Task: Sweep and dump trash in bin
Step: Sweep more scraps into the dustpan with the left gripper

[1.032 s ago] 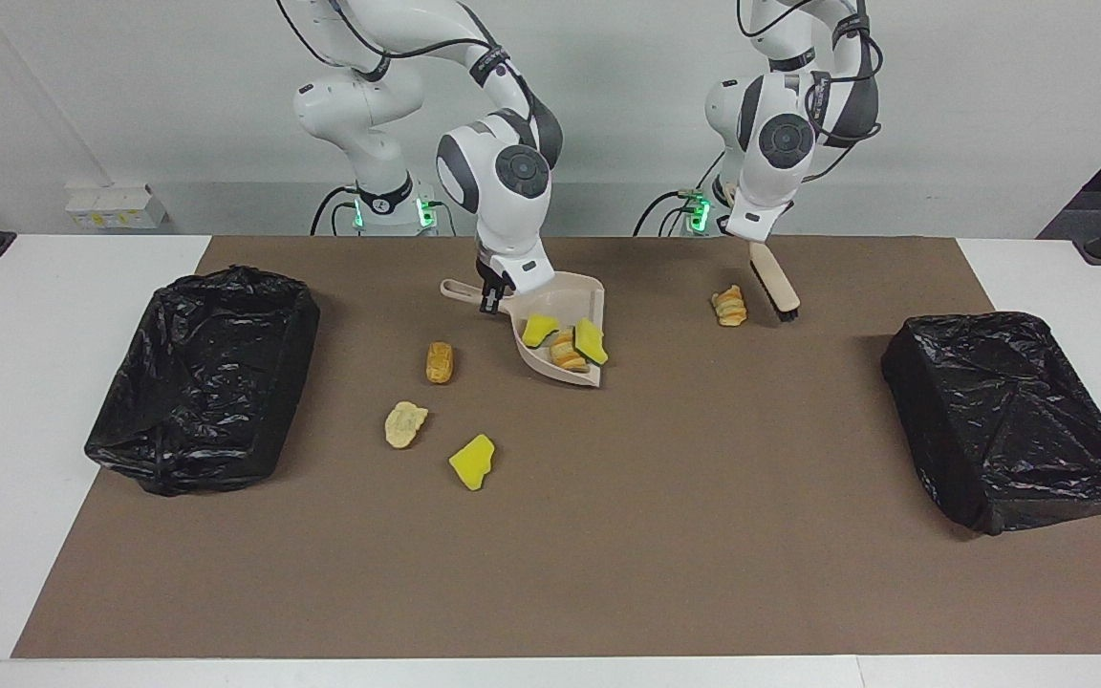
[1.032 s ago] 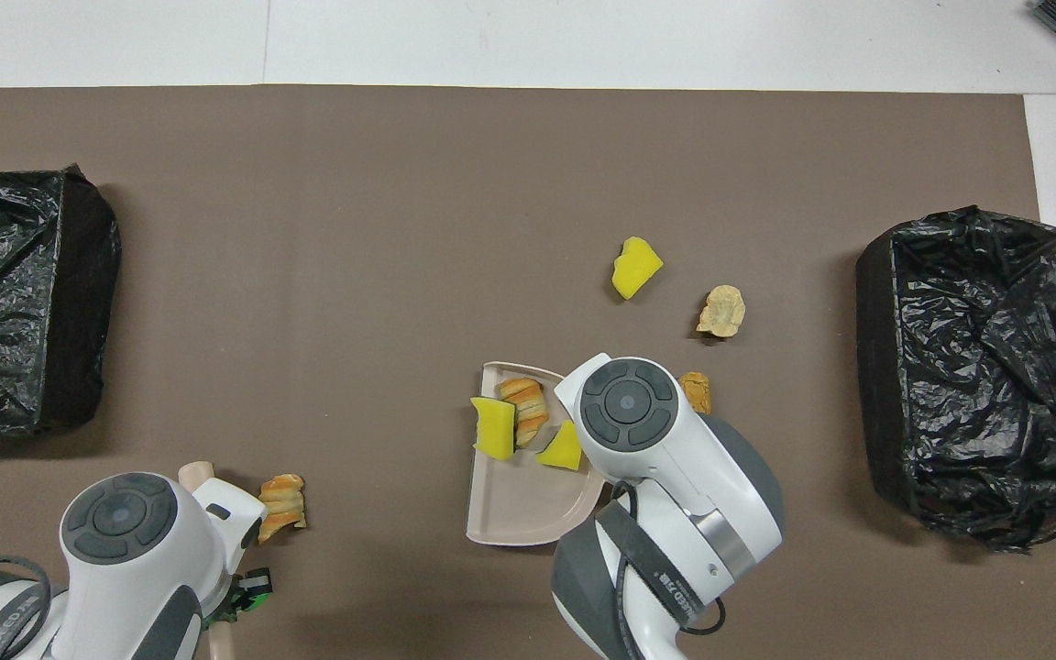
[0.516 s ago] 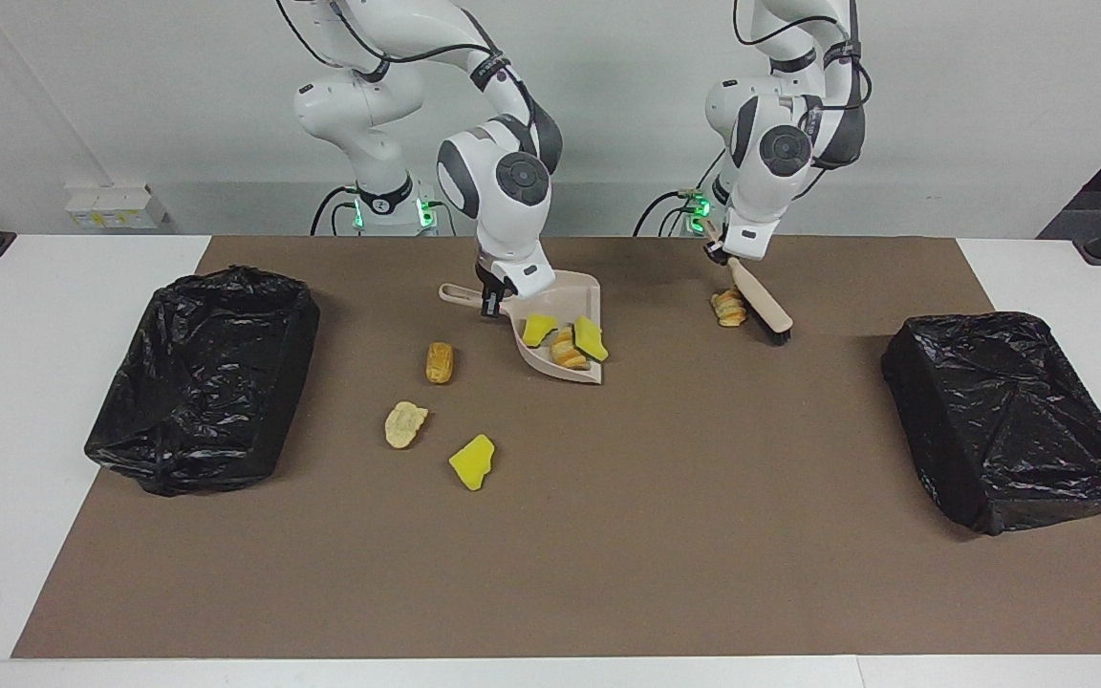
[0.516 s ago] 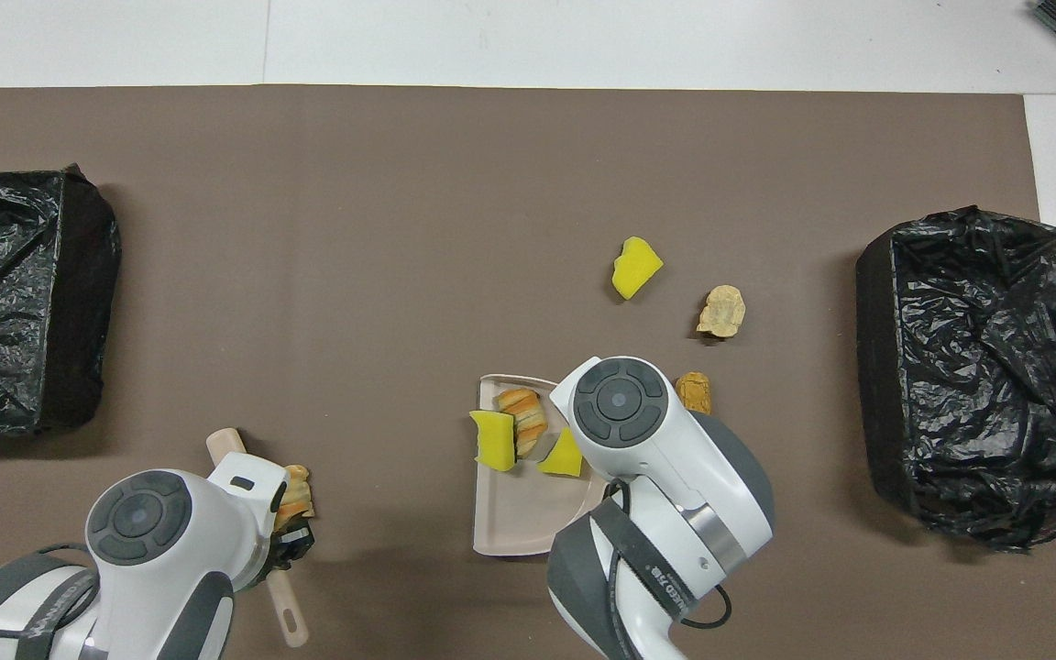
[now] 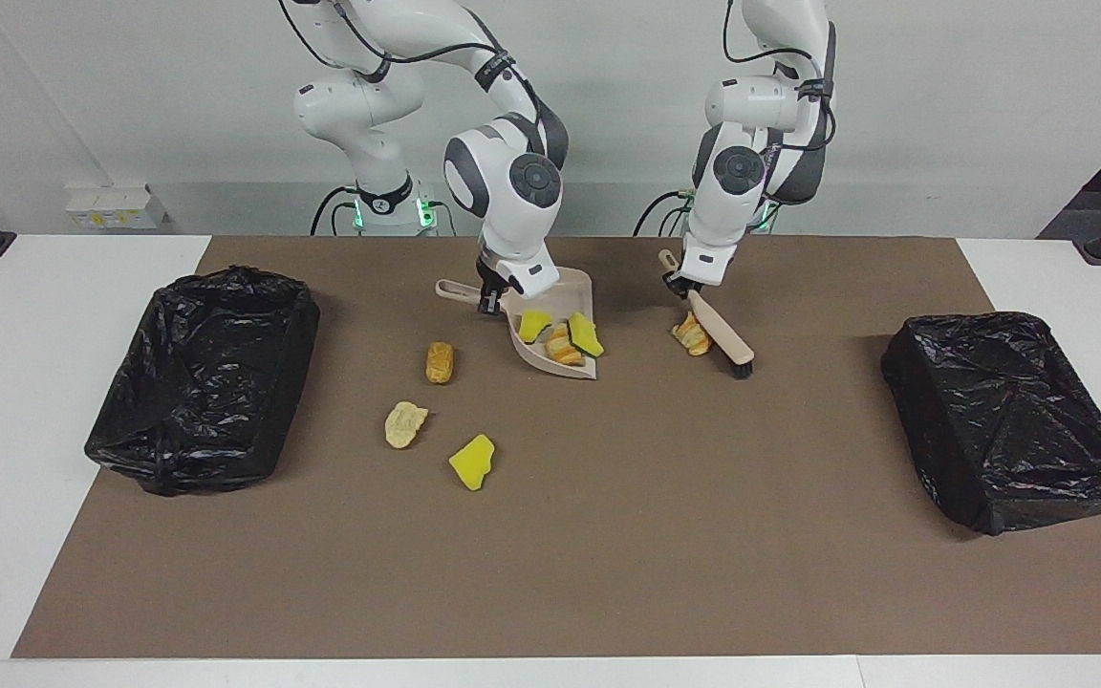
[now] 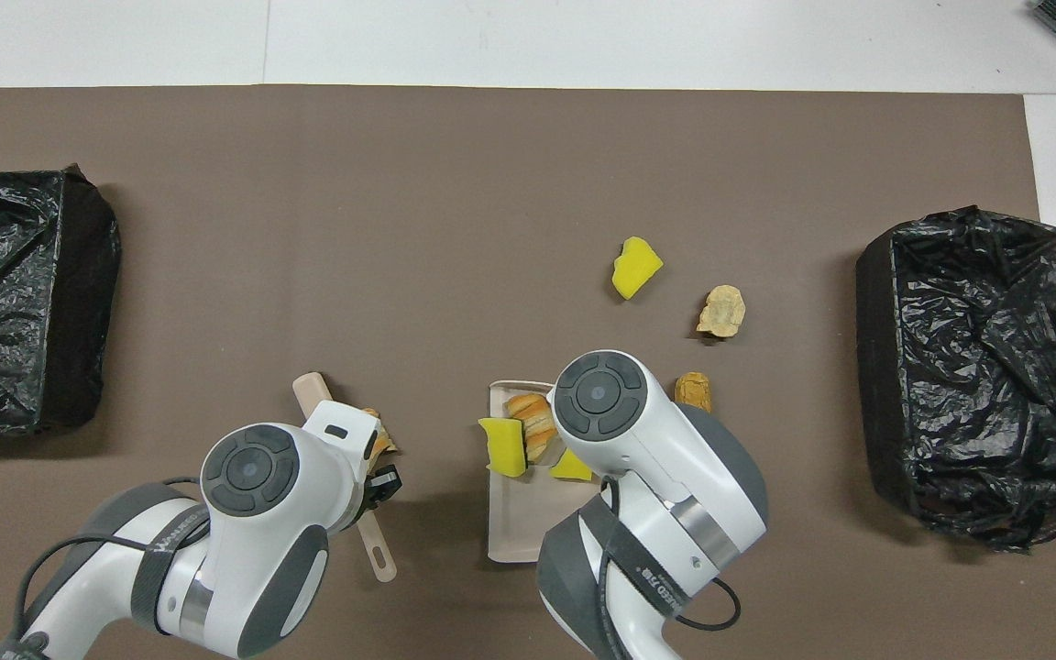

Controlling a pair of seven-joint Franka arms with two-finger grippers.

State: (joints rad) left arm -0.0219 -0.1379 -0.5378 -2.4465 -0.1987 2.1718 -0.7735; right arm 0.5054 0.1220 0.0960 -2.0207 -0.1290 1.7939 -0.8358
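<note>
Left gripper (image 5: 687, 284) jaws pinch the brush (image 5: 721, 334) against one bread lump (image 5: 692, 334) at frame centre, right gripper (image 5: 488, 298) jaws pinch the dustpan (image 5: 550, 355) holding three scraps (image 5: 560, 339); trash appears light, soft, best pushed broadside.

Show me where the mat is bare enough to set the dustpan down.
Bare mat runs along the edge farthest from the robots, between the two bins. Another free patch lies between the brush and the left arm's bin. It's crowded around the dustpan and three loose scraps.
</note>
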